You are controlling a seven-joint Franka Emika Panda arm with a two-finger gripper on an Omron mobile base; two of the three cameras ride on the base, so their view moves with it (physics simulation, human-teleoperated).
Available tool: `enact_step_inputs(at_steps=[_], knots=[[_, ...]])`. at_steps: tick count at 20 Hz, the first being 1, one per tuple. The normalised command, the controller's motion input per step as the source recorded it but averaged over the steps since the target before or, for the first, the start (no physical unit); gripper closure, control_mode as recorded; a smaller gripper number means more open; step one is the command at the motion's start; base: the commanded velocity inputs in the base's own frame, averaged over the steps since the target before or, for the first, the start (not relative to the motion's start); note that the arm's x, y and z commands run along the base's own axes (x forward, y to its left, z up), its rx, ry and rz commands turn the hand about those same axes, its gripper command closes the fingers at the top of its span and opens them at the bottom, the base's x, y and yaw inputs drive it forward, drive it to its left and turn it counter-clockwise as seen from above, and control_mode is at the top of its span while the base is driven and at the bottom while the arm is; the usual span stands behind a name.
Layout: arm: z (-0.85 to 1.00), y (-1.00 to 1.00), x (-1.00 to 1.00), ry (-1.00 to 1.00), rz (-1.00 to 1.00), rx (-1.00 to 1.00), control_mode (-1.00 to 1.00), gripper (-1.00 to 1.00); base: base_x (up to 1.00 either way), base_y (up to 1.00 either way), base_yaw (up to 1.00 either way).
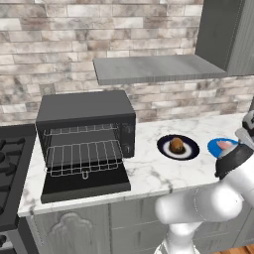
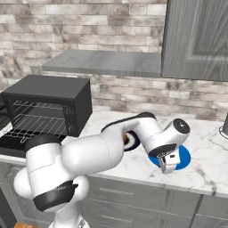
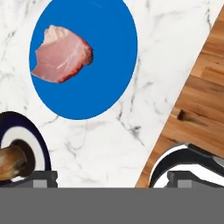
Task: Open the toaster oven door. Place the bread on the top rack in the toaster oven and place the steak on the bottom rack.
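Toaster oven (image 1: pixel 84 111) sits on the marble counter (image 1: pixel 149 171) at left, next to the gas stove (image 1: pixel 10 168). Toaster oven door (image 1: pixel 87 184) is folded down flat in front, lying on the counter surface. Inside, top rack (image 1: pixel 79 130) and bottom rack (image 1: pixel 84 158) are both bare; bottom rack is pulled fwd over the door, small loop at its front edge.

Bread (image 1: pixel 176 144), round & brown, rests in the middle of a dark plate w/ white ring (image 1: pixel 191 151), right of the oven, apart from it. Further right, steak (image 3: pixel 61 54) lies on a blue plate (image 3: pixel 109 65); in hand view it's off-centre on the plate, toward the upper left, pink w/ darker red edge. Blue plate and dark plate are near each other, not touching. In hand view the dark plate and bread show at lower left edge.

Arm bends across the front of the counter; in right base view its elbow hides most of the dark plate. Gripper (image 2: pixel 168 165) hangs above the blue plate, pointing down, near the counter's front edge. Jaws spread wide, nothing between them, not touching steak or plate. Finger tips (image 3: pixel 43 179) show at both bottom corners of hand view, far apart.

Wood floor (image 3: pixel 201 100) visible past the counter edge in hand view. Grey wall shelf (image 1: pixel 154 67) and brick wall (image 1: pixel 59 44) behind; grey cabinet (image 2: pixel 196 40) upper right.
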Motion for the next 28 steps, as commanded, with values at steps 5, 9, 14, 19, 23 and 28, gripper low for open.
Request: enact_step_inputs(at_steps=[5,9,14,19,23,28], knots=[[-0.11,-0.09,0.25,-0.07,0.00,0.08,-1.00,-1.00,0.00,0.00,0.00],[-0.13,-0.09,0.26,-0.06,0.00,0.07,-1.00,-1.00,0.00,0.00,0.00],[-0.23,-0.04,0.25,-0.04,0.00,0.03,-1.00,-1.00,0.00,0.00,0.00],[-0.17,-0.10,0.23,-0.04,0.00,0.04,-1.00,-1.00,0.00,0.00,0.00],[-0.14,-0.18,0.26,-0.04,0.00,0.06,-1.00,-1.00,0.00,0.00,0.00],[-0.16,-0.23,0.23,-0.04,0.00,0.06,-1.00,-1.00,0.00,0.00,0.00]])
